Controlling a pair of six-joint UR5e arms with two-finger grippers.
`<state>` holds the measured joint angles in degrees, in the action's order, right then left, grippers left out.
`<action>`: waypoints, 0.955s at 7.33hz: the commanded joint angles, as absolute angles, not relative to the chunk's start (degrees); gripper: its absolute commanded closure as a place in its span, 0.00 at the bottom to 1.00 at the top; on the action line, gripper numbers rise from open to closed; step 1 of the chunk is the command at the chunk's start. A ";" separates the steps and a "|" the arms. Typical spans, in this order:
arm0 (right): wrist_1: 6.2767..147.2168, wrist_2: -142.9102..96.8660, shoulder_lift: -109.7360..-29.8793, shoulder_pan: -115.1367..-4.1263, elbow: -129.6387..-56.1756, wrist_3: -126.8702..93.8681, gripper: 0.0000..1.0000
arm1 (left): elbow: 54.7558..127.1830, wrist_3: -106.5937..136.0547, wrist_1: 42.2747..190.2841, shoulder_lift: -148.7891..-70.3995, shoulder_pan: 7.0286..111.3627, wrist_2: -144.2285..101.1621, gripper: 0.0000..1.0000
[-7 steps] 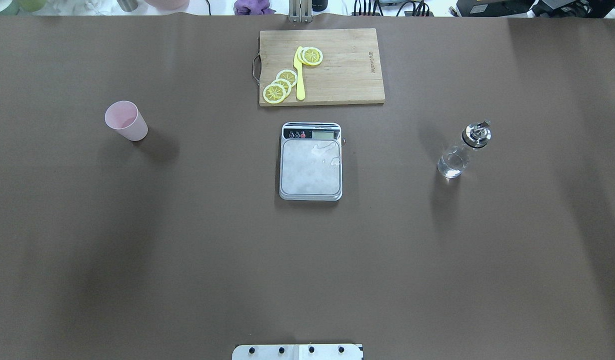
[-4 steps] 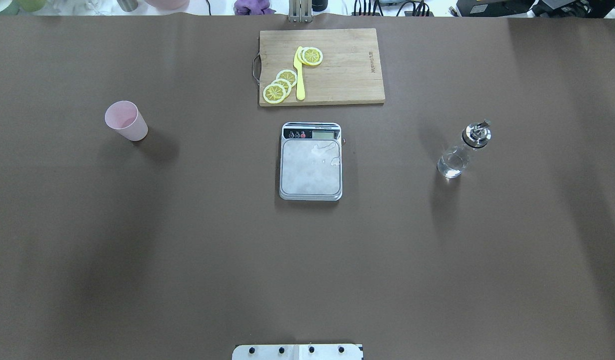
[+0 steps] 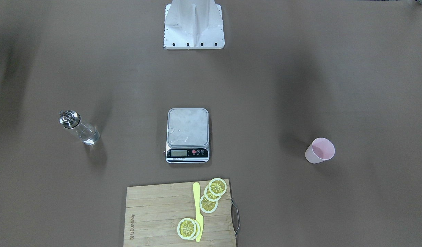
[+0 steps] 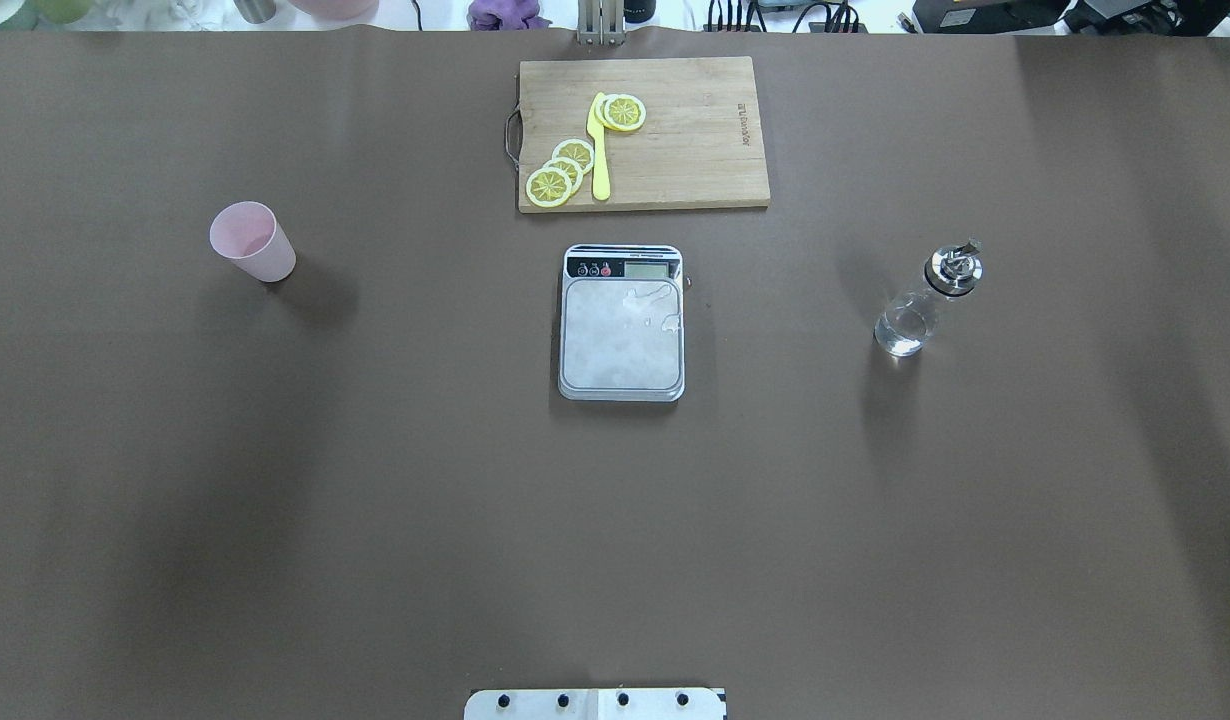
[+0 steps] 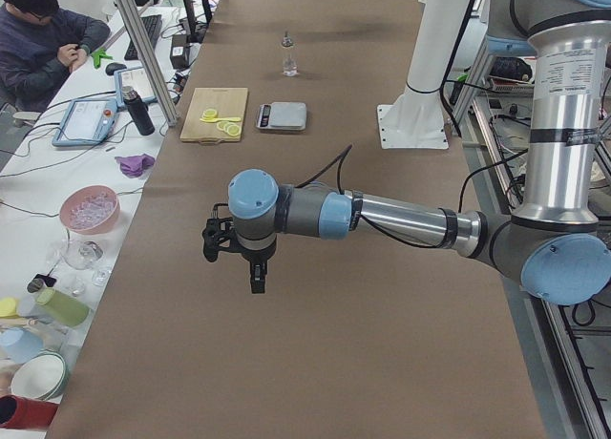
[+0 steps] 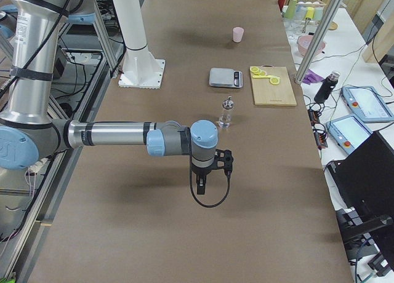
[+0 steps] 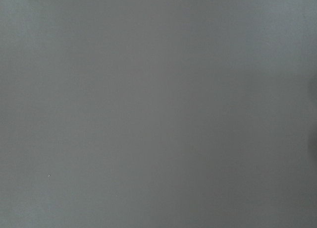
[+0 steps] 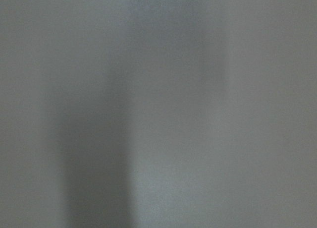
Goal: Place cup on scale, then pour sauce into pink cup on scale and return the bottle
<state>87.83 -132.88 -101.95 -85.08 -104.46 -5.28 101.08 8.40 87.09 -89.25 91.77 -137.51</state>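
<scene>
The pale pink cup (image 4: 252,241) stands upright on the brown table at the left, far from the scale (image 4: 622,333); it also shows in the front view (image 3: 319,150). The scale sits at the middle with nothing on its silver platform but wet smears. The clear glass bottle (image 4: 925,300) with a metal spout stands at the right and holds clear sauce (image 4: 900,331). My left gripper (image 5: 256,279) and right gripper (image 6: 200,186) hang over bare table at opposite ends, far from all of these. I cannot tell whether they are open or shut.
A wooden cutting board (image 4: 695,140) with lemon slices (image 4: 565,170) and a yellow knife (image 4: 599,150) lies just behind the scale. The robot's white base (image 3: 194,24) stands at the near edge. Both wrist views show only bare table surface.
</scene>
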 commanded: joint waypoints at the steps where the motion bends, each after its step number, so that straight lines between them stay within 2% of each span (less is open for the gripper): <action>1: 87.80 -133.85 -101.34 -85.08 -105.20 -5.62 0.00 | 101.08 8.44 89.64 -89.38 91.84 -135.27 0.01; 4: 87.80 -133.86 -101.34 -85.08 -105.29 -5.63 0.00 | 101.95 8.79 89.91 -89.12 91.85 -135.17 0.01; 5: 87.80 -133.77 -101.34 -85.08 -105.73 -5.63 0.00 | 98.04 8.53 91.39 -89.56 91.41 -135.70 0.01; 7: 87.80 -133.60 -100.20 -85.08 -106.69 -5.71 0.00 | 98.70 9.05 97.01 -89.29 91.41 -138.08 0.01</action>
